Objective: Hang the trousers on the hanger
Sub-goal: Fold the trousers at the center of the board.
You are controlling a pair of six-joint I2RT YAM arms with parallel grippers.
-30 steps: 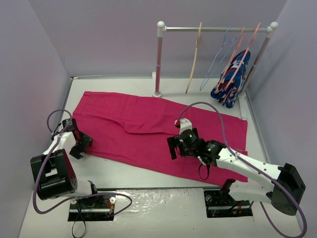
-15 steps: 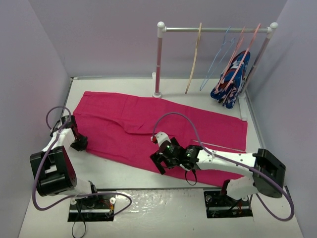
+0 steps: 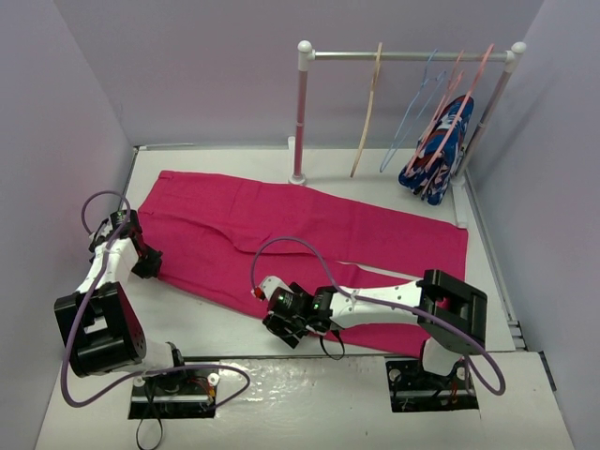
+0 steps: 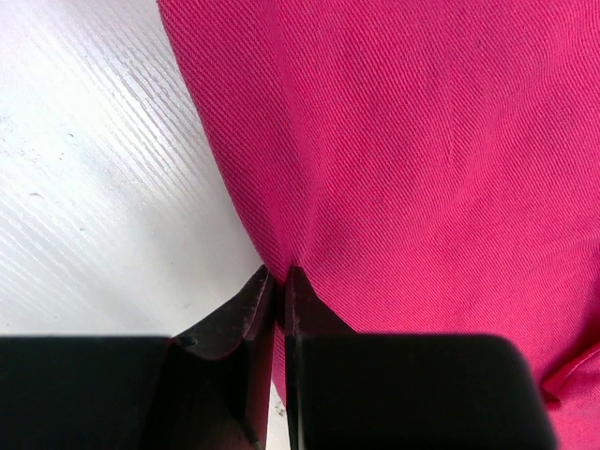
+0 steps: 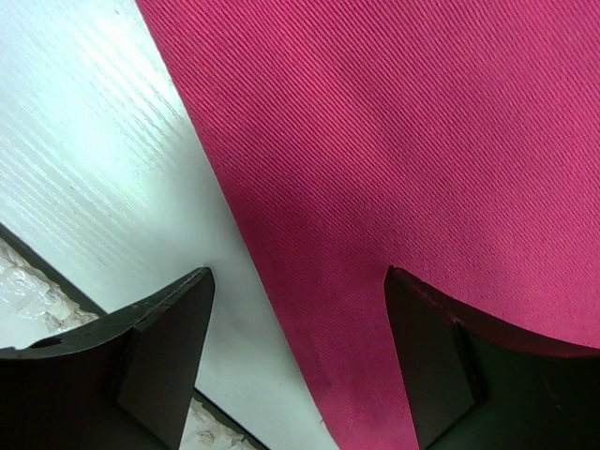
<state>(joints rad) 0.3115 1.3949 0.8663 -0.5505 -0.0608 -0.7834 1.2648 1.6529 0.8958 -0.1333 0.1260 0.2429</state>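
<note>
Trousers (image 3: 300, 230) lie flat on the table (image 3: 216, 323); hanger (image 3: 367, 112) hangs on the rail (image 3: 412, 56), well apart. Left gripper (image 4: 279, 277) pinches their left edge. Right gripper (image 5: 295, 274) is spread over the near edge, probably to grab and lift.

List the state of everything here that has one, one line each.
trousers: lying spread flat, not on any hanger.
hanger: hanging empty on the rail.
left end effector: shut on the trousers' edge.
right end effector: open, at the trousers' near edge.
blue wire hanger: hanging empty on the rail.
patterned garment: hung at the rail's right end.
</note>
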